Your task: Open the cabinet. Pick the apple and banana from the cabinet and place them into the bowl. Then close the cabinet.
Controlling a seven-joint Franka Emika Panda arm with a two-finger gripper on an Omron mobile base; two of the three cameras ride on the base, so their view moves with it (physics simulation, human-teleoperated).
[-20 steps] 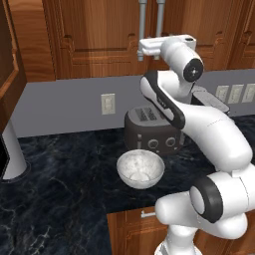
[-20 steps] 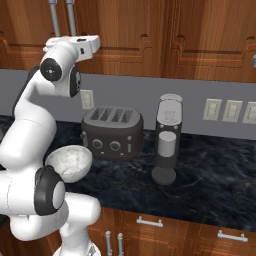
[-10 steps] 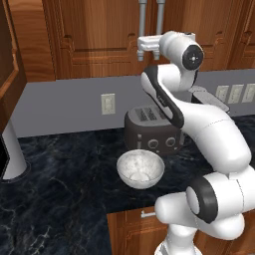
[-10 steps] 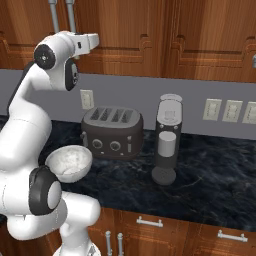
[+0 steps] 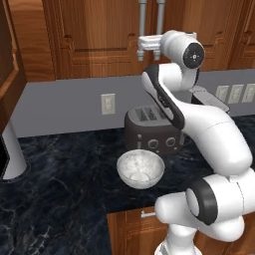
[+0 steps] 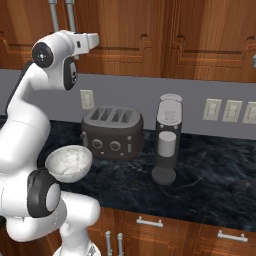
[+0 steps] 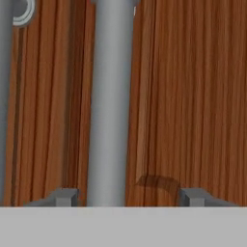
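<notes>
The jaws [image 7: 123, 195] stand wide apart, one fingertip [image 7: 65, 195] on each side of a silver bar handle [image 7: 110, 101] that runs up between them. Neither tip looks to touch the bar. Behind the bar is the reddish wood of the cabinet door [image 7: 193, 96], and a second handle [image 7: 6, 96] shows at the left edge of the hand view, with its round mount above.

From the left base view the white hand [image 5: 148, 43] is raised to the lower ends of the two handles [image 5: 143, 17] at the middle of the cabinet [image 5: 94, 35], whose doors are shut. The right base view shows the hand [image 6: 85, 41] just right of the same handles [image 6: 70, 15], close to the door face.

The apple and banana cannot be seen.

Below, on the dark marbled worktop [image 5: 64, 189], the bowl [image 5: 140, 169] sits upright near the front edge, just in front of the dark toaster [image 5: 152, 130] and apart from it. In the right base view the bowl [image 6: 69, 163] lies left of and in front of the toaster [image 6: 112, 131], and a tall grey machine [image 6: 167, 139] stands to the toaster's right. White wall plates [image 6: 87, 99] are set on the grey backsplash.
</notes>
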